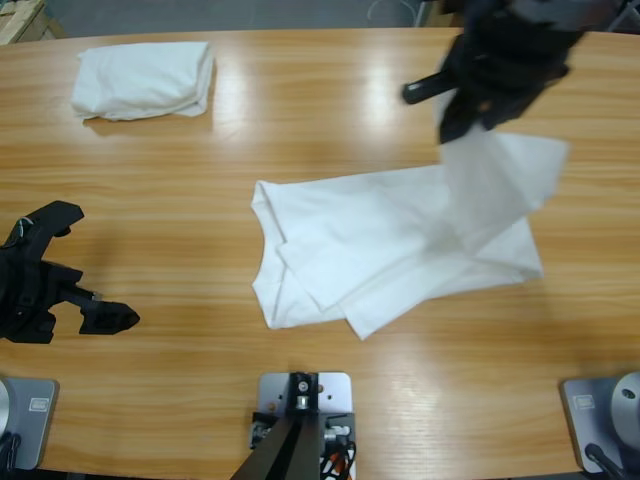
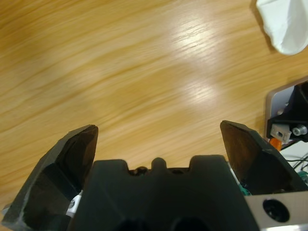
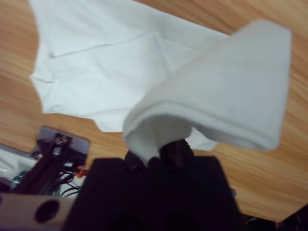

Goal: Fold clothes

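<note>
The right pincer [image 1: 470, 125] is clamped on a corner of the limp white cotton T-shirt [image 1: 380, 245] mid-tabletop [image 1: 300, 110]; soft and light, best gripped at hems. The left pincer [image 1: 70, 270] hangs spread apart, empty.

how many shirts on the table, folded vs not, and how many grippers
Folded white T-shirt: 1
Unfolded white T-shirt, one end lifted by the right gripper: 1
Grippers: 2, the left gripper open over bare wooden table
Total: 4
</note>
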You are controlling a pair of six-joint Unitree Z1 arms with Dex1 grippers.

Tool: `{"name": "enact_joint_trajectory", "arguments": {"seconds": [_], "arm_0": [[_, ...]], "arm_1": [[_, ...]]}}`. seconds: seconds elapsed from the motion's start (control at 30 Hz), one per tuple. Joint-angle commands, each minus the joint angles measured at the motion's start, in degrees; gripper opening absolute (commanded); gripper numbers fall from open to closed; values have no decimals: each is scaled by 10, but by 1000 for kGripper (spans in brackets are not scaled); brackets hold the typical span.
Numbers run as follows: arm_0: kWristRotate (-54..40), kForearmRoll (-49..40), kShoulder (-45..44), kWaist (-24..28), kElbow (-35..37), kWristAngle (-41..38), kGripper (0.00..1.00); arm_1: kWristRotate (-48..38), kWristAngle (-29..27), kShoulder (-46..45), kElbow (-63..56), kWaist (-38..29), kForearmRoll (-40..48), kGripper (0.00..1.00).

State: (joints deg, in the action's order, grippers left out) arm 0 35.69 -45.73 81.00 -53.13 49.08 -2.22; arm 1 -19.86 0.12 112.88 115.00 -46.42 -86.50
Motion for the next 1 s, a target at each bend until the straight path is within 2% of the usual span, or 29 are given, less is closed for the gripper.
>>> {"name": "enact_joint_trajectory", "arguments": {"seconds": [0.03, 0.43, 1.0], "arm_0": [[7, 11, -11, -4, -35, 10, 991], [7, 14, -16, -4, -41, 10, 991], [10, 20, -14, -4, -45, 11, 991]], "arm_1": [[-10, 28, 87, 54, -67, -54, 0], [-14, 51, 130, 123, -94, -58, 0], [-15, 81, 190, 151, -131, -57, 0]]}}
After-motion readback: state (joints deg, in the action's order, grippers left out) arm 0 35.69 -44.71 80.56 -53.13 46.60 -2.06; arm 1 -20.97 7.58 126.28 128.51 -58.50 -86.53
